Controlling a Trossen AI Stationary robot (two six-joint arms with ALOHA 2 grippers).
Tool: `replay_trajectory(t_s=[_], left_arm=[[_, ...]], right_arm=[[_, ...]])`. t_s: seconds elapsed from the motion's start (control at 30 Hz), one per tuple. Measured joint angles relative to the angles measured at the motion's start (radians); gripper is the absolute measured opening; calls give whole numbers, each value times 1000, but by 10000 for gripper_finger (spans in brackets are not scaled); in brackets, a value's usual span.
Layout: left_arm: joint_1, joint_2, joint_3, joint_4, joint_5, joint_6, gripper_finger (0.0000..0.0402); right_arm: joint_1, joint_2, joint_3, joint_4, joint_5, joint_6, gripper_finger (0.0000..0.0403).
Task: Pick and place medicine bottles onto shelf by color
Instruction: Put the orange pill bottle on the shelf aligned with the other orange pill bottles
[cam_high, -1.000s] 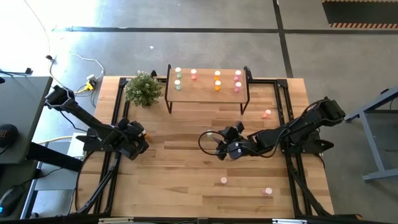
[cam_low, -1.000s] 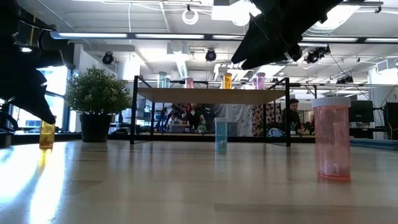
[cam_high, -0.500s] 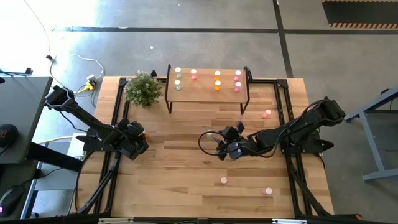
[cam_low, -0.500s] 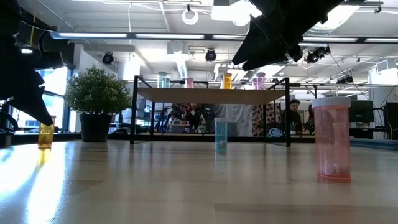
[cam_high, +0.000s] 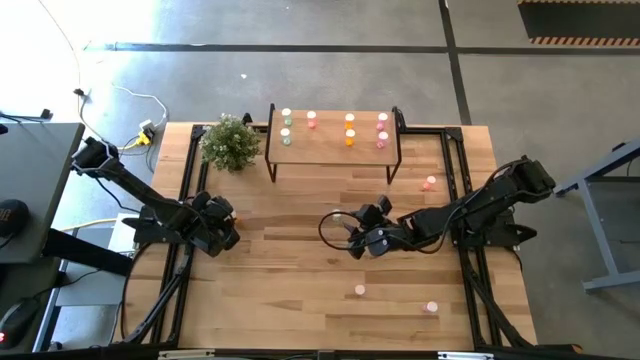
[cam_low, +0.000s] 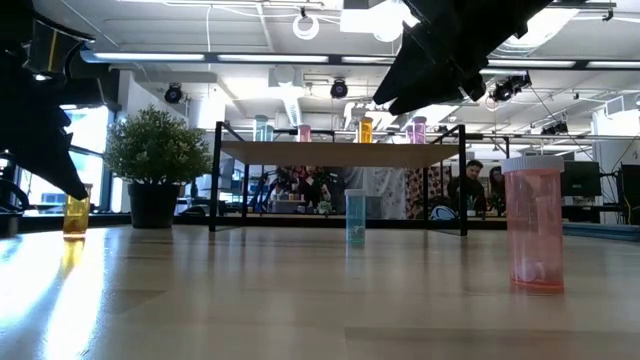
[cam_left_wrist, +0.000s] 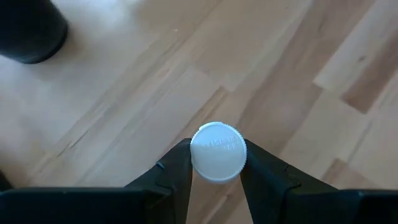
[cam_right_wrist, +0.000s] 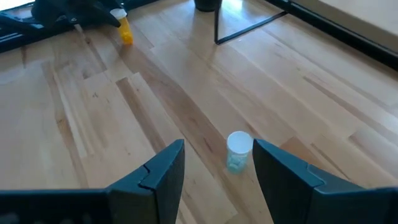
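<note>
Left hand (cam_left_wrist: 216, 180) pinches an orange bottle (cam_low: 74, 215) by its sides just under the white cap (cam_left_wrist: 217, 152), one finger (cam_left_wrist: 175, 171) pressed against each side. In the high view this hand (cam_high: 222, 214) sits at about 9 o'clock on the worktop (cam_high: 290, 300), near its left edge; the low view shows the orange bottle standing upright on the wood.

Right hand (cam_right_wrist: 214, 168) is partly open, its fingers (cam_right_wrist: 163, 168) apart and holding nothing, over the middle of the worktop (cam_high: 350, 232). A pale green bottle (cam_right_wrist: 238, 151) stands upright just ahead of the gap between them, not touched; in the high view it shows as a pale cap (cam_high: 337, 216) at the worktop's centre.

At 12 o'clock stands the shelf (cam_high: 330, 150), with seven bottles on top: two pale green (cam_high: 286, 122), one pink (cam_high: 312, 119), two orange (cam_high: 349, 129), two magenta (cam_high: 382, 130). A potted plant (cam_high: 231, 141) stands beside the shelf at about 11 o'clock.

Three pink bottles remain loose on the worktop: one at 2 o'clock (cam_high: 430, 182), one at 6 o'clock (cam_high: 360, 291), one at 5 o'clock (cam_high: 432, 307). The low view shows one of them large and close (cam_low: 533, 222).
</note>
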Motion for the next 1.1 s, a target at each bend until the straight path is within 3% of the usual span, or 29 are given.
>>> replay_trajectory(t_s=[0.63, 0.8, 0.97, 1.1], left_arm=[[0, -61, 0, 317, 43, 305, 110], [0, -60, 0, 411, 51, 386, 110], [0, -60, 0, 502, 56, 461, 110], [0, -60, 0, 580, 66, 525, 110]], right_arm=[[-7, 0, 0, 160, -48, -60, 181], [-6, 0, 0, 273, -69, -176, 181], [-11, 0, 0, 410, -178, -359, 181], [-13, 0, 0, 480, -202, -433, 181]])
